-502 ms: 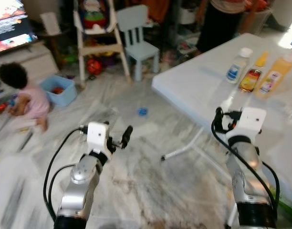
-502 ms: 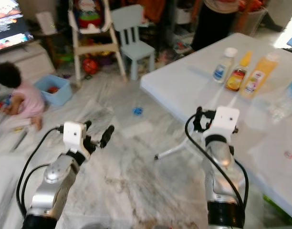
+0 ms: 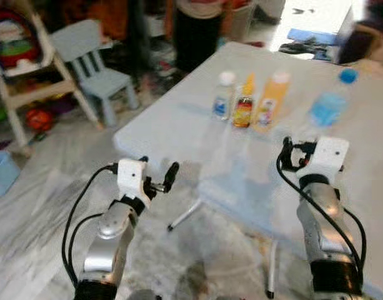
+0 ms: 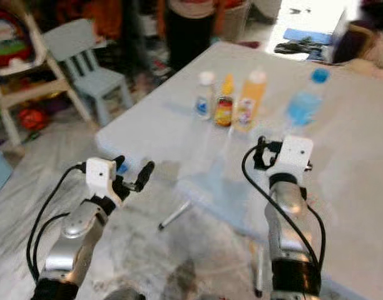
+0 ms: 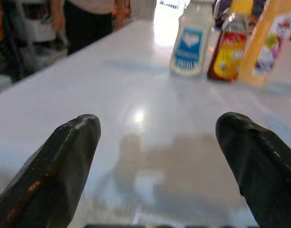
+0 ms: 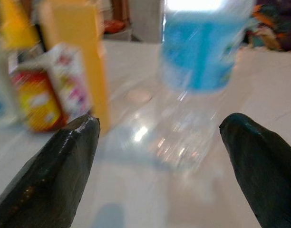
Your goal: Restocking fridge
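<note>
I can read no text. The white bottle point(image 5: 190, 39) carries a blue label, the dark bottle point(image 5: 228, 50) a red and yellow one, the orange bottle point(image 5: 271, 42) a white and pink one; all lettering is blurred.

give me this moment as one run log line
phase: approaching table | left gripper: open, empty | right gripper: open, facing water bottle | upright in row: white bottle, sauce bottle, orange bottle

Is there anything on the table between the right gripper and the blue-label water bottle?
No. In the right wrist view, bare white table lies between the open right gripper and the water bottle.
</note>
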### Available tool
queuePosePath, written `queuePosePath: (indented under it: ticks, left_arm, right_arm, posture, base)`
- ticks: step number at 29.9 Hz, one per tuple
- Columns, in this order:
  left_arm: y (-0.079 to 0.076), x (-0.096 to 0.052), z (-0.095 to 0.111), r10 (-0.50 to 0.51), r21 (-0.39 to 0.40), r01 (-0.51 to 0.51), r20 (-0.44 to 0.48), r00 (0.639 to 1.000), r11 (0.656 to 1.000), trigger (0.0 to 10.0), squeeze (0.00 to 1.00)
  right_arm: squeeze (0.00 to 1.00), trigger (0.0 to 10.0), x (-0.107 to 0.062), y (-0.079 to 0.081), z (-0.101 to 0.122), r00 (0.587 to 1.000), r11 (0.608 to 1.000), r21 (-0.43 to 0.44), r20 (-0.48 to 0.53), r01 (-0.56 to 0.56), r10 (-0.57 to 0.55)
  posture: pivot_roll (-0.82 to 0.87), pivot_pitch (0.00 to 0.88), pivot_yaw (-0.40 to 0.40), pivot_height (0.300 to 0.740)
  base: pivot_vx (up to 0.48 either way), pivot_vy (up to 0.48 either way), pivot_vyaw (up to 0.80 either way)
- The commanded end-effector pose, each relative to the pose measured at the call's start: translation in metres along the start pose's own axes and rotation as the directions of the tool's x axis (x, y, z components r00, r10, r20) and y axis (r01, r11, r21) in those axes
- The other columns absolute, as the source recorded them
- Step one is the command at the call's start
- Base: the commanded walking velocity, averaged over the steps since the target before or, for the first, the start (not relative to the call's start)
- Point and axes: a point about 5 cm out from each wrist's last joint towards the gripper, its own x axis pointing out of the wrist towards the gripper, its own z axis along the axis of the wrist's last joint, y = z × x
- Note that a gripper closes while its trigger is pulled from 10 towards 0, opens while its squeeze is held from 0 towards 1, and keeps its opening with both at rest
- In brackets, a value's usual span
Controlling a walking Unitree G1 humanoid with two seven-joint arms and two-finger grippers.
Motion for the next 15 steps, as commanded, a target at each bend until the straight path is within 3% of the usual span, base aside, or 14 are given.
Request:
queuePosePath:
  ticks: [1,3,15]
  left_arm:
    - [0.0069,-0.0021,0.0004,0.028,0.007,-0.028,-0.005,1.0,1.0,10.0,0.0]
    - [0.0063,-0.0019,0.0011,0.031,0.007,-0.031,0.004,1.0,0.999,10.0,0.0]
    - [0.0057,-0.0003,0.0033,0.025,-0.004,-0.025,0.022,0.999,1.0,10.0,0.0]
  right_arm:
    - [0.0,10.0,0.0002,0.0074,0.002,1.0,1.0,0.005,0.009,-0.017,0.017]
    - [0.0,10.0,0.0008,0.0076,0.0024,1.0,1.0,0.006,0.013,-0.019,0.019]
    - [0.0,10.0,0.0011,0.0115,0.0025,0.999,0.999,-0.007,0.019,-0.033,0.034]
  posture:
    - [-0.02,0.0,-0.013,0.74]
    - [-0.02,0.0,-0.015,0.74]
    - [-0.02,0.0,-0.018,0.74]
  base:
    - [0.315,0.0,-0.8]
    - [0.0,0.0,-0.78]
    - [0.0,0.0,0.0]
